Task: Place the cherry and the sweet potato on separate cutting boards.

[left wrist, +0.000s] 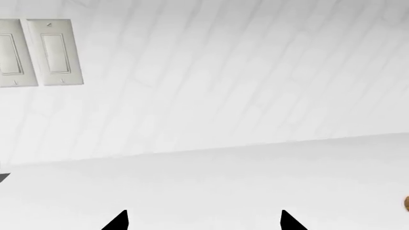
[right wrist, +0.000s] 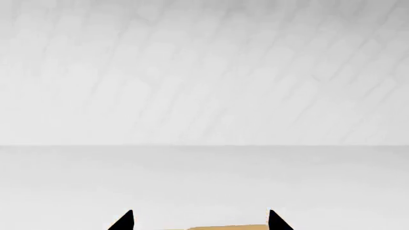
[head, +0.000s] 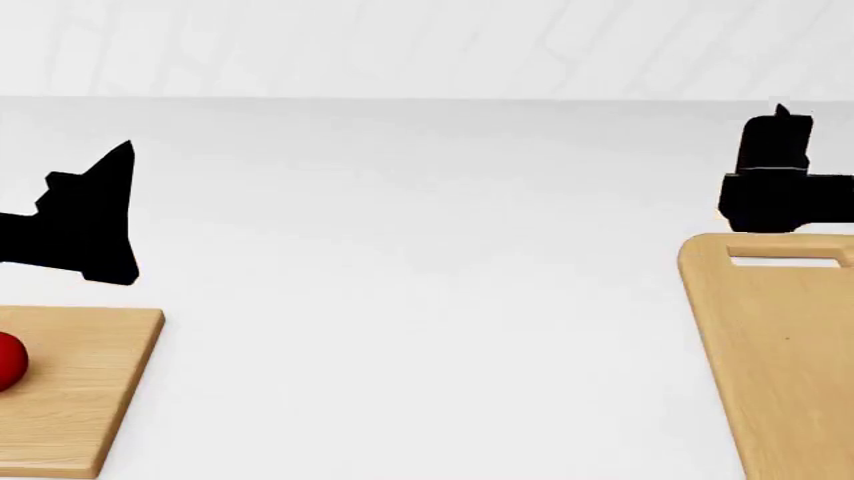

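Observation:
The cherry (head: 7,360), bright red and round, lies on the plain-edged cutting board (head: 94,390) at the lower left of the head view, cut by the frame edge. My left gripper (head: 118,175) hovers just beyond that board; its jaws stand wide apart and empty (left wrist: 204,220). The cutting board with the slot handle (head: 781,340) lies at the right. My right gripper (head: 781,125) hangs over its far end, jaws wide apart and empty (right wrist: 200,220), with the board's edge (right wrist: 223,227) below it. The sweet potato is out of view.
A white counter (head: 427,250) runs to a white tiled wall (head: 427,45). Two wall switch plates (left wrist: 57,52) show in the left wrist view. A small tan-brown sliver (left wrist: 406,202) sits at that view's edge; I cannot tell what it is.

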`<state>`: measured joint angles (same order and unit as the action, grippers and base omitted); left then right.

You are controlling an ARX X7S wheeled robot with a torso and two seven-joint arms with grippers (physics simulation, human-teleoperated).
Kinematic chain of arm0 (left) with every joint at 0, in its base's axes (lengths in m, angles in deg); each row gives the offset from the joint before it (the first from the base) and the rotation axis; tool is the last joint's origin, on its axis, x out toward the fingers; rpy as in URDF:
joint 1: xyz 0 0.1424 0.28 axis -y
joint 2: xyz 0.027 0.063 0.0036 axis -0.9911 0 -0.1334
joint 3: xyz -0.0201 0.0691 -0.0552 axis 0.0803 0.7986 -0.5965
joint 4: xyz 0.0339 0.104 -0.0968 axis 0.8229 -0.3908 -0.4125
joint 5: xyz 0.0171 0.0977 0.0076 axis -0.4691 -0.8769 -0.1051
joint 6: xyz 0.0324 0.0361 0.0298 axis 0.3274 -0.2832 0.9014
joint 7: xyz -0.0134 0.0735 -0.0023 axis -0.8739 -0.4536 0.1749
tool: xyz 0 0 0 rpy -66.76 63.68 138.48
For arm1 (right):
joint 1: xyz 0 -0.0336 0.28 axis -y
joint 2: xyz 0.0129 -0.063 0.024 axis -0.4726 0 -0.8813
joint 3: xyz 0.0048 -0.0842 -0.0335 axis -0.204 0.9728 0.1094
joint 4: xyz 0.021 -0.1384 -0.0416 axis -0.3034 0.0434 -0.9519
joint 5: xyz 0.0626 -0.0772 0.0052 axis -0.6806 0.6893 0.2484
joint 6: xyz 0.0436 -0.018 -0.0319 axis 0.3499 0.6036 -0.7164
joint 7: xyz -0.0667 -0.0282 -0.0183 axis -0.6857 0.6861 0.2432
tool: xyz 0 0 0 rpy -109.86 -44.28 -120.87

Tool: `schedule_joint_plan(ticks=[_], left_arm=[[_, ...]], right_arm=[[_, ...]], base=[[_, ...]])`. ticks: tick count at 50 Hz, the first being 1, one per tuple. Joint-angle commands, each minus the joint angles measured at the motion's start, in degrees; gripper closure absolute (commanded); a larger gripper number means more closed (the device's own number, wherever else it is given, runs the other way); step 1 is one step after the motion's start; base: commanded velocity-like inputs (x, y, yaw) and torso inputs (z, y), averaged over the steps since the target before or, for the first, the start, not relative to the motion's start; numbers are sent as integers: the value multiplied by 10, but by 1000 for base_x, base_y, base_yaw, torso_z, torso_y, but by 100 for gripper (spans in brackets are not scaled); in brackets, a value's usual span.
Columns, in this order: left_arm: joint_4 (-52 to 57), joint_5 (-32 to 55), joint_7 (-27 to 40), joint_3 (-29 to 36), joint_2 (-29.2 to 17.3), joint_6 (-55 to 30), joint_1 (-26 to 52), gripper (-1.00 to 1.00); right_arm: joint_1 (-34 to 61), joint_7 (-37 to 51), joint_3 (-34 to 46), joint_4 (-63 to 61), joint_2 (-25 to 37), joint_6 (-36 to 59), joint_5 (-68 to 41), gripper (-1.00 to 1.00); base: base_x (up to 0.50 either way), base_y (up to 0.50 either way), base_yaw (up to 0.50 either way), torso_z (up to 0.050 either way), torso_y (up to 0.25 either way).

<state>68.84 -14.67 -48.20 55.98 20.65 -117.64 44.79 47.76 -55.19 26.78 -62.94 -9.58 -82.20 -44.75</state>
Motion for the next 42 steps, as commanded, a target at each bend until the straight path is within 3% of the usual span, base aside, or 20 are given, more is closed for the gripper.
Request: schedule_joint_plan(ticks=[1, 14, 24, 42], left_arm=[[-14, 25, 10, -7, 27, -2, 72, -100], [-58, 44, 28, 4, 39, -22, 154, -100], [-56, 92, 81, 2, 62, -36, 221, -100], [-69, 124, 116, 11, 85, -39, 283, -100]], right_arm=[[15, -112, -47, -50, 36, -44, 37, -100], [19, -117, -59, -50, 33, -60, 63, -100], [29, -131, -72, -50, 27, -73, 98, -100], [32, -128, -96, -44, 26, -109, 108, -100]], base=[[0, 0, 0, 0, 0], [0, 0, 0, 0, 0], [0, 0, 0, 0, 0], [0, 0, 0, 0, 0]])
